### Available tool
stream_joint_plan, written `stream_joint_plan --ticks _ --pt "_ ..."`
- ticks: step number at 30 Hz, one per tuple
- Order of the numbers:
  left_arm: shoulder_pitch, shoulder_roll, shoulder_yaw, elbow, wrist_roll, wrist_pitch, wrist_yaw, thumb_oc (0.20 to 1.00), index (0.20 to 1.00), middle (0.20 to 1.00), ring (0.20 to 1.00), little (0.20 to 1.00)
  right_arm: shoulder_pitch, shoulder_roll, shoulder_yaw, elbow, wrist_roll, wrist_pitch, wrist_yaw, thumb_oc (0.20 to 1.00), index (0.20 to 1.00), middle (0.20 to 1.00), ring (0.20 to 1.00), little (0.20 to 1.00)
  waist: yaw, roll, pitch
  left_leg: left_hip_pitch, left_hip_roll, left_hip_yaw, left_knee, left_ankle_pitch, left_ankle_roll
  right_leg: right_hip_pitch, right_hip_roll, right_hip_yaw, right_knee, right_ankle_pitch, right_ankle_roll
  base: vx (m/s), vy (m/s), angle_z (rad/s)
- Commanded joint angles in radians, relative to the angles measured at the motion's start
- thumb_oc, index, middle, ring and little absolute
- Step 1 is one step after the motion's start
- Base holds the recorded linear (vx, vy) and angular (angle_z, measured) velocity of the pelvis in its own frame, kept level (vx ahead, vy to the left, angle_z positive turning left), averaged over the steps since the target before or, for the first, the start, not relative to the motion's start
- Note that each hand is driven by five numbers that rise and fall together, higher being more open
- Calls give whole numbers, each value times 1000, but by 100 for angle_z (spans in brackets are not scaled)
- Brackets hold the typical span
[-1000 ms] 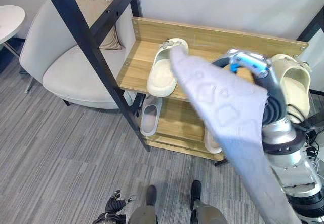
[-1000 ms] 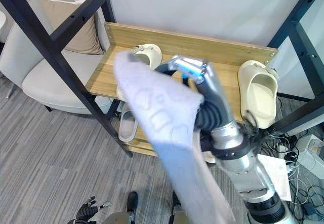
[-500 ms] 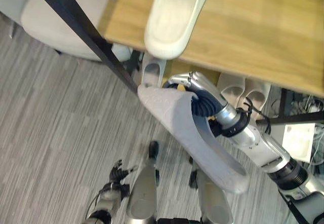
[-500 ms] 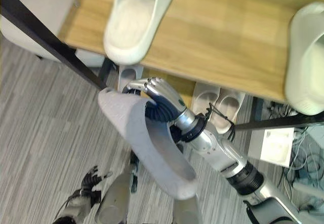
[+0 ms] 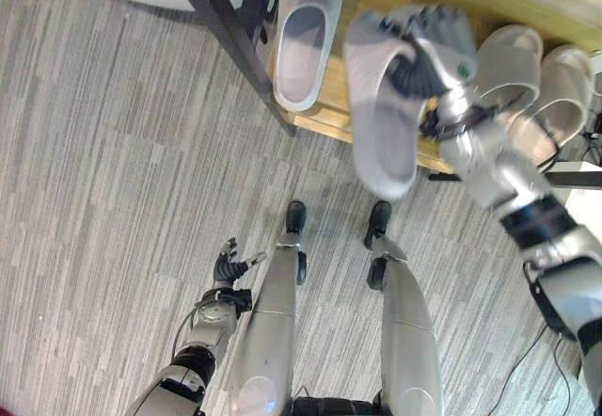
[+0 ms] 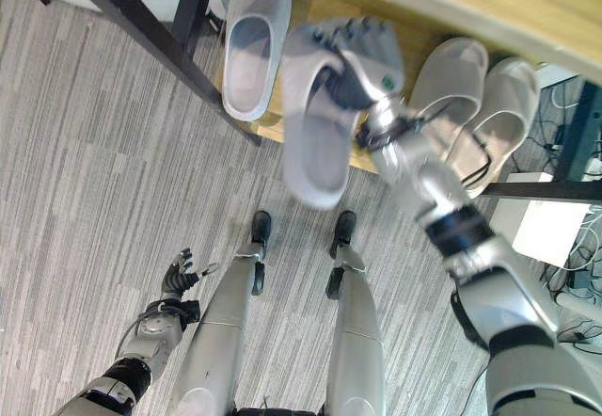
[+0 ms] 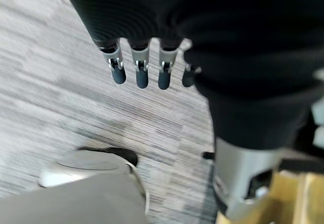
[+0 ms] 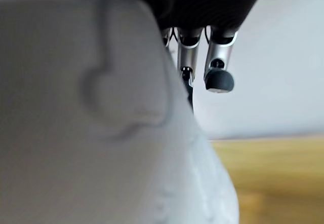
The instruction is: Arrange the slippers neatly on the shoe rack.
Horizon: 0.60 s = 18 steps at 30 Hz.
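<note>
1. Gripping a pale grey slipper (image 5: 381, 115) by its toe band, the right hand (image 5: 428, 44) has its fingers curled over the strap. The slipper hangs in the air in front of the shoe rack's low shelf (image 5: 331, 115), heel end toward the robot.
2. Held slipper: closed-toe slide, soft grey, broad upper band, smooth footbed facing the head camera. In the right wrist view its upper (image 8: 96, 127) looms close and shows a faint raised pattern.
3. A matching grey slipper (image 5: 306, 40) lies on the low shelf beside the rack's black slanted post (image 5: 235, 44), on the side of the held slipper toward that post, with its heel just short of the shelf's front edge.
4. Two paler slippers (image 6: 470, 105) sit side by side on the same shelf, on the far side of the right hand from the post.
5. The left hand (image 5: 226, 267) hangs low over the grey striped carpet (image 5: 103, 181), well apart from the rack, with fingers loosely spread and grasping nothing.
</note>
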Motion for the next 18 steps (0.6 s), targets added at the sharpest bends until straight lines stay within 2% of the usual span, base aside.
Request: stream_joint_plan --ticks 1,5,6,11,18 --pt "45 -8 -39 29 -55 -25 5 1000 1000 1000 1000 1000 -28 -55 68 -20 -5 40 -70 200 200 200 200 200 11 18 -95 -38 5 -27 19 -40 -14 -1 -5 43 77 -151 43 -27 32 -6" --pt "37 -12 -62 -6 -73 -27 8 1000 1000 1000 1000 1000 -119 -85 163 114 17 55 -70 200 200 200 200 200 16 26 -85 -108 2 -33 57 -43 -12 -75 -8 51 129 -160 37 12 15 -1" --pt "37 -12 -68 -15 -81 -27 4 1000 1000 1000 1000 1000 -139 -95 190 147 19 60 -59 200 200 200 200 200 21 25 -87 -111 3 -38 74 -73 -16 -81 -6 56 149 -191 40 81 -4 7" --pt "36 -9 -80 -78 -100 -31 9 1000 1000 1000 1000 1000 -206 -110 272 249 46 63 -43 200 200 200 200 200 28 33 -86 -182 0 -44 130 -87 -16 -163 -12 68 219 -211 35 17 -5 1" --pt "41 -7 -86 -139 -110 -37 18 1000 1000 1000 1000 1000 -213 -104 308 304 64 61 -24 200 200 200 200 200 27 35 -104 -253 -11 -50 195 -105 -7 -238 -16 81 296 -236 27 5 3 1"
